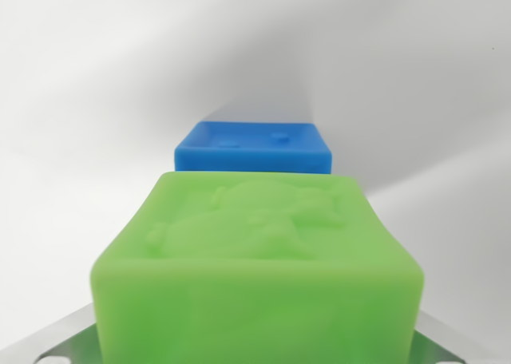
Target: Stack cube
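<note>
We are seeing the green cube filling the near foreground, with the blue cube sitting behind it toward 12 o'clock on the white table. Metal gripper parts are flanking the green cube low down, but we cannot tell whether they are clamping it.

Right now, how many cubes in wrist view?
2. The green cube fills the near foreground between metal parts at the bottom corners; the blue cube sits behind it on the white surface. Anything behind the green cube would be hidden.
</note>
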Tool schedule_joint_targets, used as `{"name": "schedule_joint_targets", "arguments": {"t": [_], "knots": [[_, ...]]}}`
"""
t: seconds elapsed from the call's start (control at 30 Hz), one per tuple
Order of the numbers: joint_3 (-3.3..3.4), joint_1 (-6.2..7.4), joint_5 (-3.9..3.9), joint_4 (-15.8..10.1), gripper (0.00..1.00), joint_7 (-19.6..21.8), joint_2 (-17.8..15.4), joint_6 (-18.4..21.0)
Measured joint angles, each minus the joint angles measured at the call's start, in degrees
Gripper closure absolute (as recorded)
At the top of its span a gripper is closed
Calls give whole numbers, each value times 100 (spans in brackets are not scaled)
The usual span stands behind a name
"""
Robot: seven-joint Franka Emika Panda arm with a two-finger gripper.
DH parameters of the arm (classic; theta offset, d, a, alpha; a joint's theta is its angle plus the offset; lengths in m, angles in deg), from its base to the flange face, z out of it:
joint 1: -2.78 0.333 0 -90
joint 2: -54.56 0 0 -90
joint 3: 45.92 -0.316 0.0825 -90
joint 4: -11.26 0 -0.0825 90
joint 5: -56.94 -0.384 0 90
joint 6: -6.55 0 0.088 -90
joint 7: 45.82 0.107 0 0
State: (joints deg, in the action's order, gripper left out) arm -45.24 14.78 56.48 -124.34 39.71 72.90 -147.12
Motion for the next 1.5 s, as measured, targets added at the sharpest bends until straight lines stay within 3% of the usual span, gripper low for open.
{"name": "schedule_joint_targets", "arguments": {"t": [0.67, 0.7, 1.5], "knots": [[0, 0, -2, 48, 100, 0, 321, -274], [0, 0, -2, 48, 0, 0, 322, -275], [0, 0, -2, 51, 0, 0, 323, -277]]}}
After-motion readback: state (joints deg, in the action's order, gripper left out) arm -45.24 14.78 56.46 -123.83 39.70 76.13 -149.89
